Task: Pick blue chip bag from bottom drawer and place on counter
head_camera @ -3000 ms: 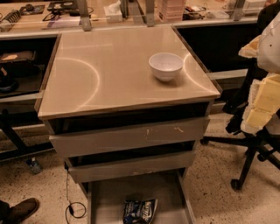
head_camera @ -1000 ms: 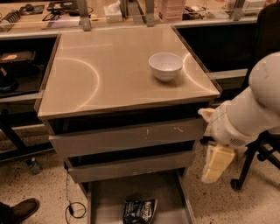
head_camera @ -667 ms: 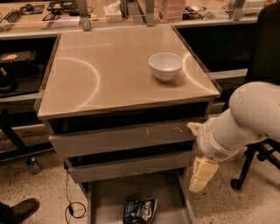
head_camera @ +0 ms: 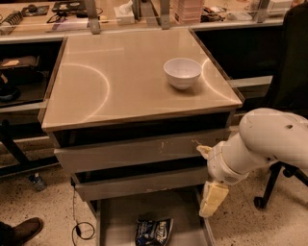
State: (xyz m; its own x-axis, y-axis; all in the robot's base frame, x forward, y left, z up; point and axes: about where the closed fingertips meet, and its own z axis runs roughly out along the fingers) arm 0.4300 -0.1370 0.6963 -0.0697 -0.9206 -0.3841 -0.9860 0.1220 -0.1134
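The blue chip bag (head_camera: 154, 231) lies crinkled on the floor of the open bottom drawer (head_camera: 120, 216) at the lower middle of the camera view. The counter (head_camera: 120, 81) is the glossy beige top above it. My gripper (head_camera: 212, 199) hangs from the white arm at the drawer's right side wall, to the right of the bag and a little above it, not touching it. It holds nothing that I can see.
A white bowl (head_camera: 182, 73) stands on the counter's right half. Two upper drawers with tall face panels (head_camera: 139, 151) sit between counter and bottom drawer. A cluttered worktop (head_camera: 125, 14) runs along the back. An office chair base (head_camera: 279, 182) is at right, a shoe (head_camera: 21, 231) at lower left.
My arm has swung in from the right edge and come down and to the left, bringing the gripper to the bottom drawer's right side. The bag has not moved.
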